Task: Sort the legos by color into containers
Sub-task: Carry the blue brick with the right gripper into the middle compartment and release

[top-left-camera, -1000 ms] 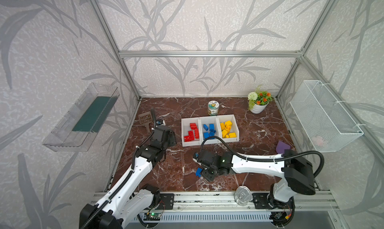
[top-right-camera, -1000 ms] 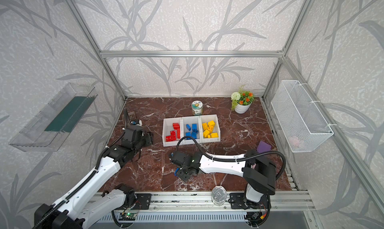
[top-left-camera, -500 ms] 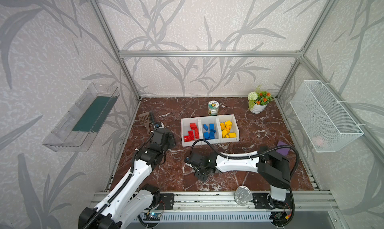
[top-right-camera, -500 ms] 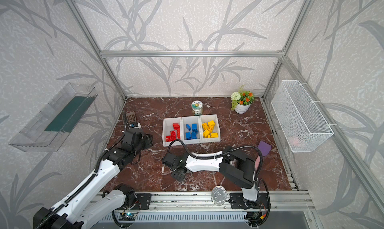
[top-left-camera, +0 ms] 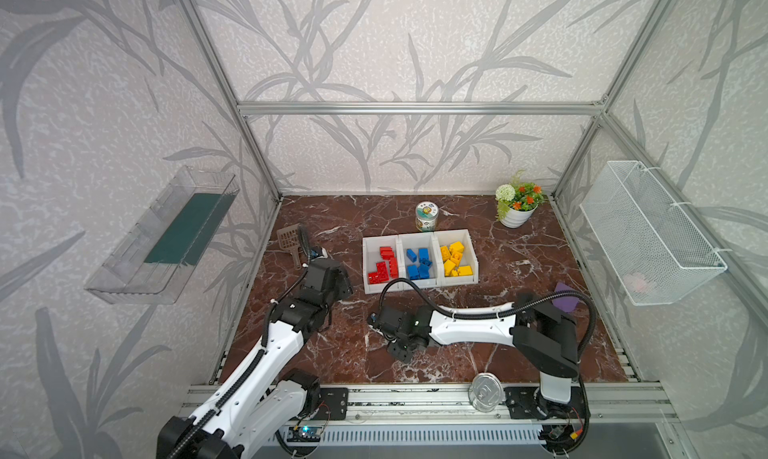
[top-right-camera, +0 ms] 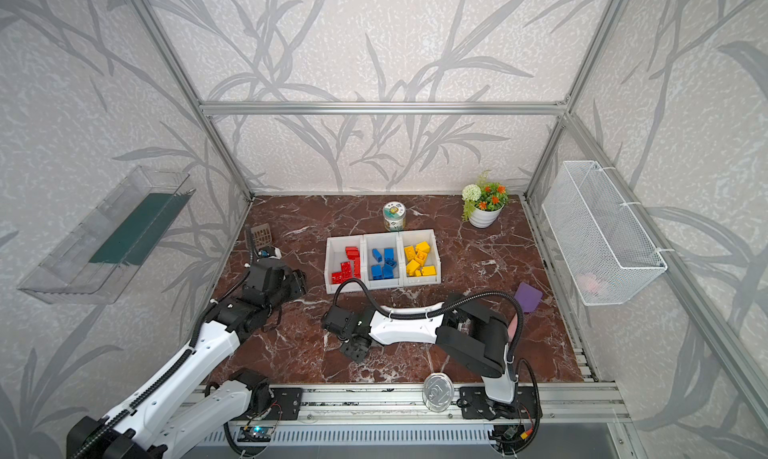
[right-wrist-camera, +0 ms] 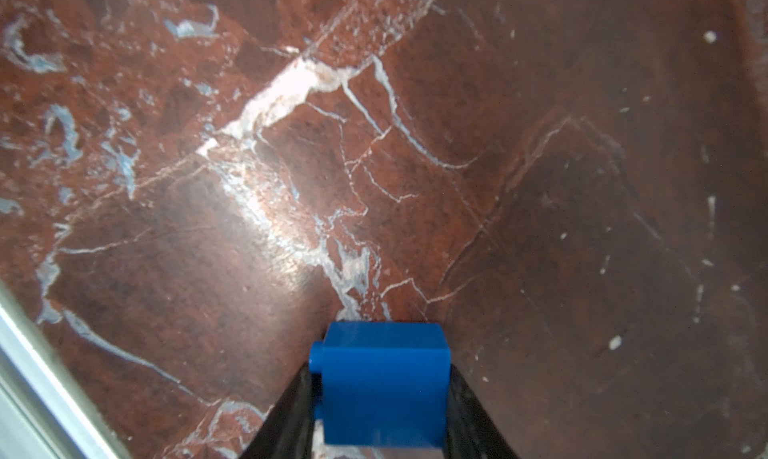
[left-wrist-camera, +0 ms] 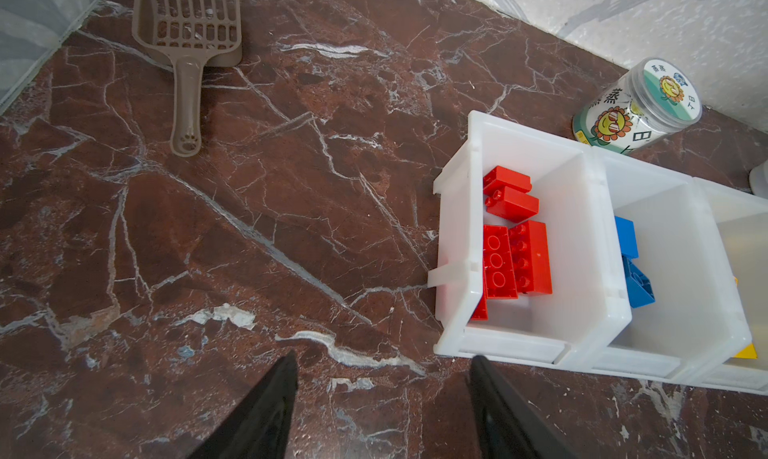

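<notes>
In the right wrist view a small blue lego [right-wrist-camera: 384, 384] sits between the two black fingers of my right gripper [right-wrist-camera: 381, 373], which press on both its sides just above the marble floor. In both top views that gripper [top-left-camera: 401, 350] points down near the front centre and hides the lego. The containers [top-left-camera: 419, 283] are three joined white bins, holding red legos [top-left-camera: 384, 262], blue legos [top-left-camera: 419, 263] and yellow legos [top-left-camera: 455, 259]. My left gripper [left-wrist-camera: 382, 378] hovers open and empty over bare floor, just left of the red bin.
A brown slotted scoop [top-left-camera: 291, 240] lies at the back left. A labelled jar [top-left-camera: 427, 216] stands behind the bins and a flower pot [top-left-camera: 517, 205] at the back right. A purple piece [top-left-camera: 566, 297] lies right; a metal can [top-left-camera: 484, 392] sits on the front rail.
My right gripper has shifted slightly left over the blue lego and its jaws have come in onto it. The right arm's elbow has swung. The left gripper has barely moved.
</notes>
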Controlling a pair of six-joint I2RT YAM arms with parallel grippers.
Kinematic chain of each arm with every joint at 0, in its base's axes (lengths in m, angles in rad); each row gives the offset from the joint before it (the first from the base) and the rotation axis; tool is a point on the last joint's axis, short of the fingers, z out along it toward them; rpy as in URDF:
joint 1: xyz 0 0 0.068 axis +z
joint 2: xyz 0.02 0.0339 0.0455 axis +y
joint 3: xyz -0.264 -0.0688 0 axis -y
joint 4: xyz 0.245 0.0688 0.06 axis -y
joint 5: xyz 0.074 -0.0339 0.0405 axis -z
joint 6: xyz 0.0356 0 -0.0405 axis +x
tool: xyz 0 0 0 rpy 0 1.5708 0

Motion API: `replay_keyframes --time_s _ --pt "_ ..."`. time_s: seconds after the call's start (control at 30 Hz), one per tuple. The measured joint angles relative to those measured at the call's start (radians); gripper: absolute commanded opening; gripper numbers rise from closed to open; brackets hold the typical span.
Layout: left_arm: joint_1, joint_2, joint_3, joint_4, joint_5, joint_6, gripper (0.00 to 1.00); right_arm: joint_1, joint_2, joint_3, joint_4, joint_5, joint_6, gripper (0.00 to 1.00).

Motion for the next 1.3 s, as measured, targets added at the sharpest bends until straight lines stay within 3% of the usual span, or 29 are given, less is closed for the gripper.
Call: replay_keyframes --time_s 0.2,0.4,0.73,1.03,1.3 --pt "0.0 -0.002 0.0 -0.001 0.0 -0.003 0.68 0.0 -0.003 0.0 -0.004 0.021 -0.008 0.26" --pt "0.0 -0.025 0.0 -0.001 0.004 -0.005 0.68 -0.05 -0.062 0.069 -0.081 0.071 -0.104 0.26" --pt "0.0 -0.109 -0.051 -0.012 0.027 -0.031 0.68 -0.406 -0.074 0.387 -0.077 0.127 -0.128 0.26" --pt "0.0 -0.182 -0.067 -0.031 0.035 -0.053 0.68 -0.519 0.138 0.552 -0.125 0.1 -0.006 0.27" --pt "0.0 -0.22 -0.079 -0.049 0.036 -0.059 0.68 -0.515 0.186 0.566 -0.175 0.084 0.058 0.55"
